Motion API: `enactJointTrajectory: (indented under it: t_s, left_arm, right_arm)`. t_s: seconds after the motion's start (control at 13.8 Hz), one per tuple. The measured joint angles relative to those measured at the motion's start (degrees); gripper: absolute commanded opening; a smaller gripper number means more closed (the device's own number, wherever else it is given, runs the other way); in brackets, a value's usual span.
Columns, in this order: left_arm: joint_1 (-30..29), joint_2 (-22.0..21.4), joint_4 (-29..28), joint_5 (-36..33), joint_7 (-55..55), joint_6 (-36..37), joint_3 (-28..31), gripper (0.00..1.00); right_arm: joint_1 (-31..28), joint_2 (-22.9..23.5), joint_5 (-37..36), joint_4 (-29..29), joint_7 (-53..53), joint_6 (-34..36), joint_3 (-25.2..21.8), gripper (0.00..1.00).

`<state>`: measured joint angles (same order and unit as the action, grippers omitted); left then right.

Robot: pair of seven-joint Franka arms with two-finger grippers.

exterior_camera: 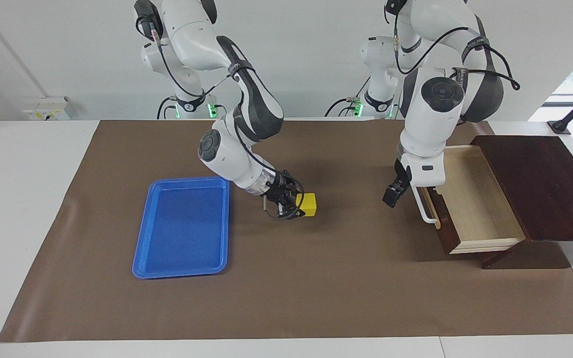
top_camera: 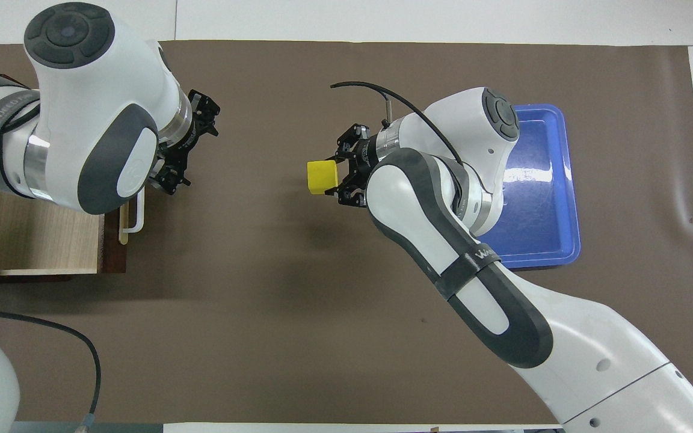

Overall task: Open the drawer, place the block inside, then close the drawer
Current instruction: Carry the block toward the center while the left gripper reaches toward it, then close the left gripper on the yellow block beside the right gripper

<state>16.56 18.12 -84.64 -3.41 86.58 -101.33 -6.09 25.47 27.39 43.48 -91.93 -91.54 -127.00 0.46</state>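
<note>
**Carrying a yellow block toward an open drawer**

Gripping the yellow block [exterior_camera: 309,204], the right tool [exterior_camera: 294,203] holds it clenched by 2 opposite faces, up over the brown mat [exterior_camera: 316,288] between the blue tray [exterior_camera: 182,223] and the drawer [exterior_camera: 470,204]. The cube looks rigid, light and smooth-sided, so a pinch across flat parallel faces, as here, should hold; a corner grip would likely slip. The drawer stands pulled out of its dark wooden box [exterior_camera: 540,184] at the left arm's end of the desk, its pale interior bare. The left tool [exterior_camera: 391,195] hangs released just beside the white bar handle [exterior_camera: 423,211], not touching it.
</note>
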Motion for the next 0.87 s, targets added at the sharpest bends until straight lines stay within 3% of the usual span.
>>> enactJointTrajectory:
  t_s: [0.29,0.58,0.87]
  left_arm:
    - [2.1,3.5,8.2,3.0,24.8,-0.3,-0.1,1.0]
    - [7.0,4.9,8.2,3.3,29.5,-1.4,-0.1,1.0]
    - [10.6,6.1,3.8,3.3,31.8,-3.1,-0.1,1.0]
  right_arm:
    - [0.0,0.0,0.1,0.4,0.1,0.1,0.0,0.0]
    - [0.0,0.0,0.4,0.7,0.1,0.1,0.0,0.0]
    - [0.0,0.0,0.4,0.7,0.1,0.1,0.0,0.0]
